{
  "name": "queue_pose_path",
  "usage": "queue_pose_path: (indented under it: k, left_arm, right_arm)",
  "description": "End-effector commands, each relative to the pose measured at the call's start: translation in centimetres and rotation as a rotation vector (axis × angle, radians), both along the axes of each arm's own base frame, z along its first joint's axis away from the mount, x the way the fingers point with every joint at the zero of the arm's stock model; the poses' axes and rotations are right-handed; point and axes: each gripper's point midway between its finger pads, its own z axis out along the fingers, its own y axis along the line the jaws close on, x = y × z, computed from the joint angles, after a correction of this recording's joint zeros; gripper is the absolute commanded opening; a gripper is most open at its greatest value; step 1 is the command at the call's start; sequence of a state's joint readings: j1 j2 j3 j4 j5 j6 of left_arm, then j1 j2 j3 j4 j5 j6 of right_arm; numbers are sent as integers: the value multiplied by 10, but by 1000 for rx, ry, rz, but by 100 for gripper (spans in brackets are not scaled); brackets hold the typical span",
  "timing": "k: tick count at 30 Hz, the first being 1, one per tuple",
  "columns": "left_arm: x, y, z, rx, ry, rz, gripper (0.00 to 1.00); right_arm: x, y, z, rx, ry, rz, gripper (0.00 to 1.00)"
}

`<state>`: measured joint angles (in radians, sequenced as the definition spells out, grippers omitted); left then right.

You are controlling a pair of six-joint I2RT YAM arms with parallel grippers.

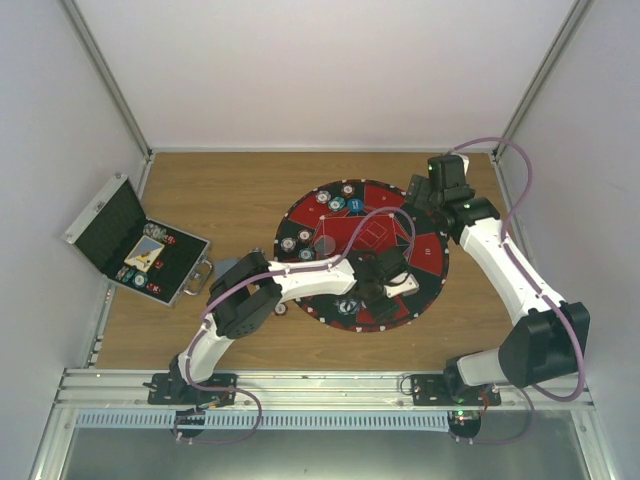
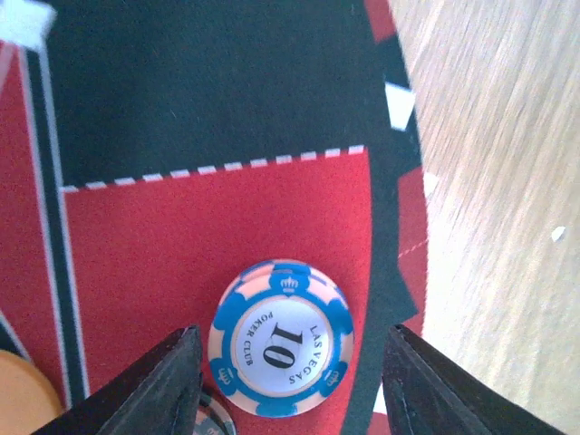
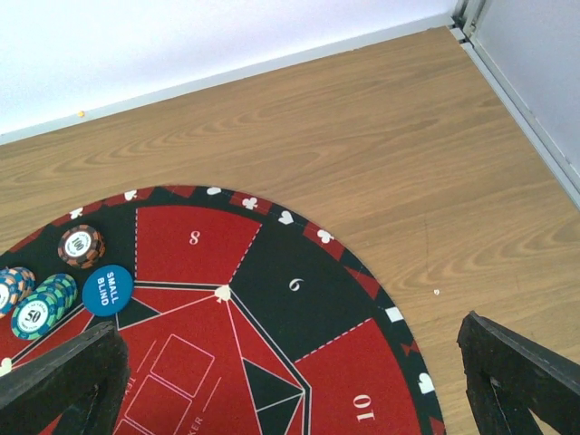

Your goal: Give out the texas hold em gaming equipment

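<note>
L gripper [image 2: 290, 349] spread astride blue chip [image 2: 281, 337] nr mat [image 2: 208, 227] edge; R gripper [image 3: 288, 349] spread.

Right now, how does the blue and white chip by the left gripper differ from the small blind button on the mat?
The chip has a striped blue-and-white edge; the button is plain blue. The chip reads 10; the button reads SMALL BLIND. The chip sits inside the open left gripper; the button lies beside chip stacks. Both are round and lie on the mat.
</note>
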<state>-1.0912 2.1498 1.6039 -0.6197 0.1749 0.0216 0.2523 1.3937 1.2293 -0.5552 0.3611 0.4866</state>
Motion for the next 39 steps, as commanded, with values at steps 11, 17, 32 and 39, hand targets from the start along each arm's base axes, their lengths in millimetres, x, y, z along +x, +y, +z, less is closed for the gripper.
queue_pose_path:
  k: [11, 17, 32, 39]
  left_arm:
    - [92, 56, 155, -280, -146, 377, 85]
    - [144, 148, 171, -222, -253, 708, 92]
    - [97, 366, 79, 25, 38, 1380, 99]
    - [79, 403, 50, -4, 119, 1419, 99]
  right_arm:
    - [6, -3, 86, 10, -224, 16, 100]
    - [13, 21, 90, 47, -252, 159, 100]
    - [27, 84, -9, 84, 46, 467, 100]
    - [35, 103, -17, 80, 57, 523, 100]
